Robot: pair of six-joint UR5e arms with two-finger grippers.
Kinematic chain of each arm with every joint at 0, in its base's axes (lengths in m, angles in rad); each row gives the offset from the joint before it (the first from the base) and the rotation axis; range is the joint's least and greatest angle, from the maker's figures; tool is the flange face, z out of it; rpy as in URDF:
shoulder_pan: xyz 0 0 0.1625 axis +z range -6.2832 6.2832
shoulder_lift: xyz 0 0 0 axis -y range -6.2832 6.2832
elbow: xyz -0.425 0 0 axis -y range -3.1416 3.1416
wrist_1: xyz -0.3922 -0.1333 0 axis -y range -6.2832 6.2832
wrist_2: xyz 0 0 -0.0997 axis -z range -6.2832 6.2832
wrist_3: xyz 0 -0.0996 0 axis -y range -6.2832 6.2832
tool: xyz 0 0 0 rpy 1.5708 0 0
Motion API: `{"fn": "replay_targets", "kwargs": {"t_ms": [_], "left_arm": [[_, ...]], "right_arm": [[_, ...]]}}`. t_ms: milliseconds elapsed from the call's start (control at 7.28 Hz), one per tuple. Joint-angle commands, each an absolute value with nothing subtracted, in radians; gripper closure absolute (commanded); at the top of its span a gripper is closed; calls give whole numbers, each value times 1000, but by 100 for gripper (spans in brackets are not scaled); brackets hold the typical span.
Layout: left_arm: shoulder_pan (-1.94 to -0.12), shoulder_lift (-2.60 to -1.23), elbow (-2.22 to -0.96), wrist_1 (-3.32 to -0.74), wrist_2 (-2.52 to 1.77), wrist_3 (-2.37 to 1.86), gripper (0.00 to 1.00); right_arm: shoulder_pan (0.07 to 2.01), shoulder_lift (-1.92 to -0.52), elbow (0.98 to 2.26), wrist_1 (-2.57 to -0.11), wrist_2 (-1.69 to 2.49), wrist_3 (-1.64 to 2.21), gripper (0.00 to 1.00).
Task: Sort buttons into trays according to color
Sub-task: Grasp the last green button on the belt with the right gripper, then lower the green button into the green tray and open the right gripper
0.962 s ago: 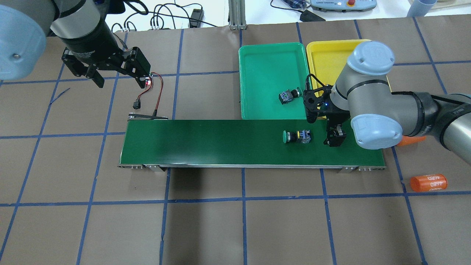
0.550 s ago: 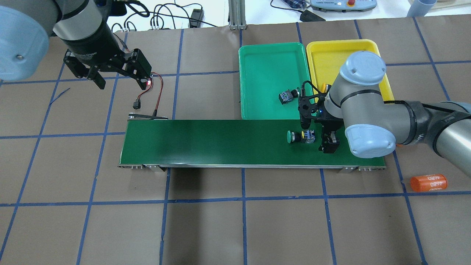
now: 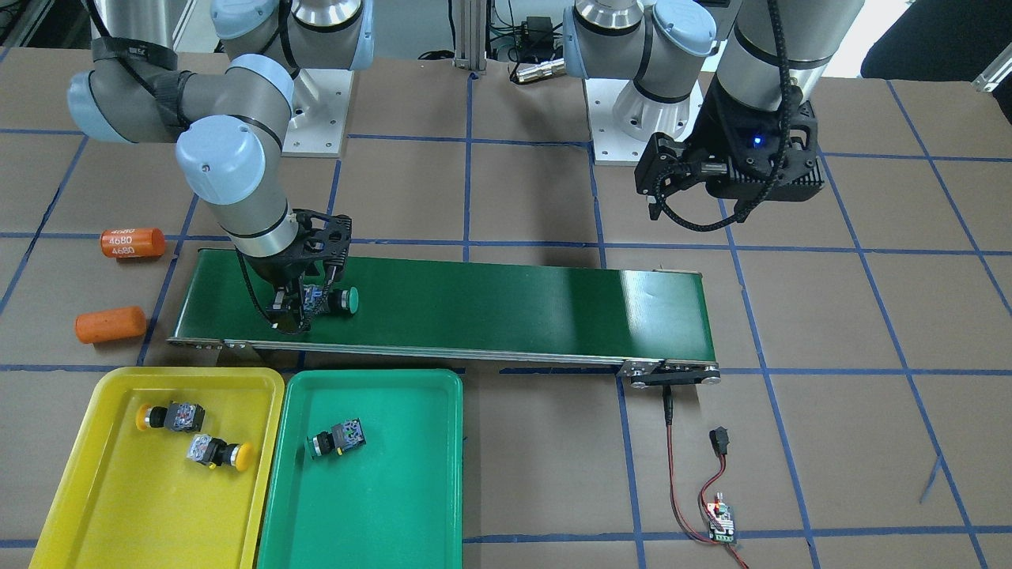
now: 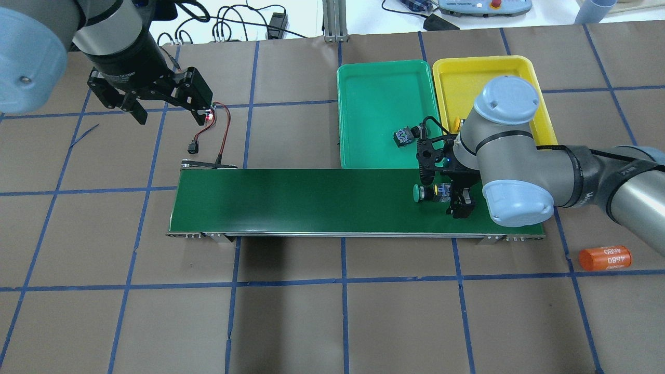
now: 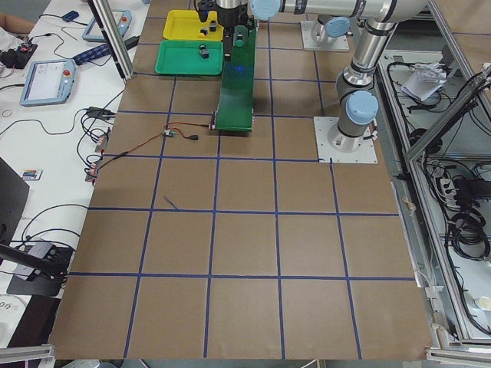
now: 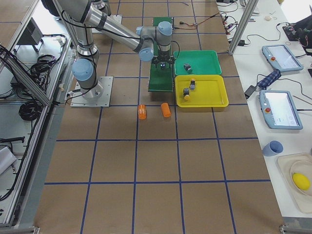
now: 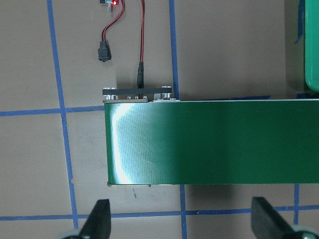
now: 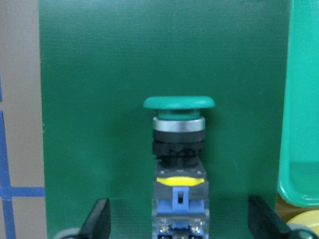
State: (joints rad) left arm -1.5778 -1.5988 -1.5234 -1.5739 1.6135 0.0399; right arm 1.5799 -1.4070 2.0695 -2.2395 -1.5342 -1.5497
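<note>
- The green-capped button [image 8: 179, 134] lies on its side on the conveyor belt [image 4: 311, 200]; the wrist view's bottom edge cuts off its rear body.
- The right gripper [image 4: 441, 193] straddles it, fingers spread (a gap on either side), not pinching.
- The green tray [image 3: 360, 490] holds 1 second green button [image 3: 336, 438].
- The yellow tray [image 3: 150, 506] holds 2 yellow buttons [image 3: 170, 416], mostly hidden from overhead by the right arm [image 4: 509, 156].
- The left gripper [image 7: 182, 221] hangs spread wide near the belt's other end.

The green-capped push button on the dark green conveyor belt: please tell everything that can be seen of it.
The green-capped push button lies on its side on the dark green conveyor belt: green mushroom cap, silver ring, black collar, dark blocky body with yellow and blue parts. The open right claw straddles the body without touching.
</note>
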Motion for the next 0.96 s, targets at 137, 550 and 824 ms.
{"fn": "replay_targets", "kwargs": {"t_ms": [137,550,824], "left_arm": [[-1575,-1586,-1520,-1574,1612,40,0],[-1577,-1580,-1525,-1575,1617,41,0],[-1577,-1580,-1535,-1574,1617,40,0]], "right_arm": [[1582,-1414,2069,-2240,-1536,-1559,59],[1582,-1422,2053,-2247,-1539,-1549,86],[1585,-1376,1943,-2246,-1525,-1546,85]]}}
